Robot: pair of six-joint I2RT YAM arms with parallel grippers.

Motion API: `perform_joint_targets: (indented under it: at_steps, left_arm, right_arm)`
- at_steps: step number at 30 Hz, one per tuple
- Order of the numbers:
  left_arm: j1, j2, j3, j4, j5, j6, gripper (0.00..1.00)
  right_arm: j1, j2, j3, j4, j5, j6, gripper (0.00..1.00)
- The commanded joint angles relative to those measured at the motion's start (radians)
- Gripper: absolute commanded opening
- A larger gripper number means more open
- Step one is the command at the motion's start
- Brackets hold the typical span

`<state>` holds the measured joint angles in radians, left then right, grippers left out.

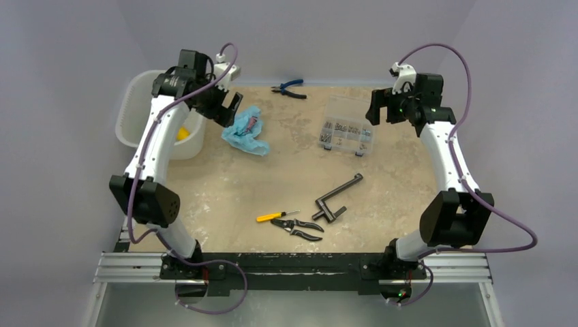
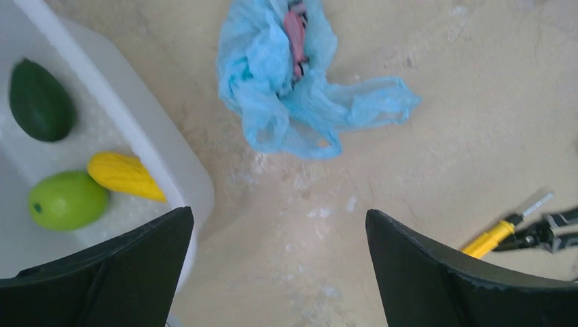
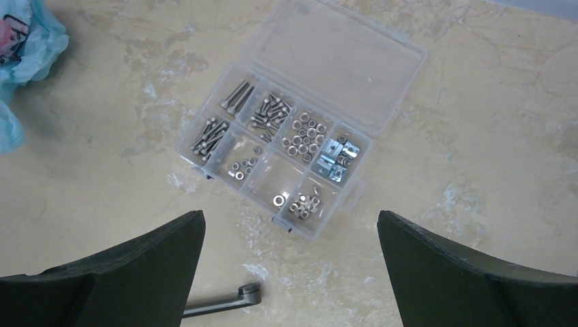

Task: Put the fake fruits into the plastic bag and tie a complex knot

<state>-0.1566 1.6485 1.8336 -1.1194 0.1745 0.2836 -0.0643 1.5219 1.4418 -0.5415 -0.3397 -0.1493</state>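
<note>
The light-blue plastic bag (image 1: 245,131) lies crumpled on the table at the back left; it also shows in the left wrist view (image 2: 300,82) and at the left edge of the right wrist view (image 3: 27,41). The fruits lie in the white tub (image 2: 174,163): a dark green oval (image 2: 41,101), a yellow one (image 2: 126,176) and a bright green round one (image 2: 67,199). My left gripper (image 1: 228,112) (image 2: 279,272) is open and empty, raised between tub and bag. My right gripper (image 1: 378,109) (image 3: 292,272) is open and empty, raised at the back right.
A clear compartment box of screws and nuts (image 1: 346,134) (image 3: 300,136) lies right of the bag. Blue-handled pliers (image 1: 288,88) lie at the back. A yellow screwdriver (image 1: 276,216), black pliers (image 1: 297,227) and a dark metal crank (image 1: 335,197) lie near the front.
</note>
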Motion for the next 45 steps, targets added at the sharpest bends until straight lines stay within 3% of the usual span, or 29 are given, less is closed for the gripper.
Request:
perform_joint_targets:
  at_steps: [1,6,13,21,23,27,29,35,45]
  left_arm:
    - [-0.035,0.228,0.227,0.029,-0.069,0.066,1.0]
    - [-0.044,0.472,0.439,-0.017,-0.066,0.072,1.0]
    - [-0.052,0.627,0.428,0.01,-0.133,0.069,0.96]
    - [-0.055,0.698,0.378,-0.054,-0.144,0.041,0.75]
    - [-0.055,0.71,0.369,-0.082,-0.092,0.01,0.61]
    - [-0.057,0.705,0.365,-0.13,0.037,-0.049,0.0]
    - [-0.057,0.632,0.341,-0.121,0.122,-0.078,0.0]
    - [-0.061,0.265,0.085,0.204,0.336,-0.288,0.0]
    - [-0.072,0.096,0.001,0.36,0.451,-0.528,0.0]
  right_arm:
    - [0.003,-0.076,-0.028,0.059,-0.048,0.029,0.99]
    - [0.003,-0.122,-0.058,0.054,-0.042,0.046,0.99]
    - [0.003,-0.161,-0.087,0.034,-0.03,0.03,0.99]
    - [0.004,-0.18,-0.108,0.044,-0.088,0.066,0.99]
    - [0.006,-0.183,-0.125,0.07,-0.11,0.083,0.99]
    - [0.025,-0.201,-0.185,0.187,-0.159,0.183,0.99]
    - [0.05,-0.209,-0.221,0.275,-0.18,0.237,0.99]
    - [0.248,-0.137,-0.177,0.359,-0.215,0.278,0.99]
    - [0.548,0.001,-0.085,0.511,-0.168,0.31,0.99]
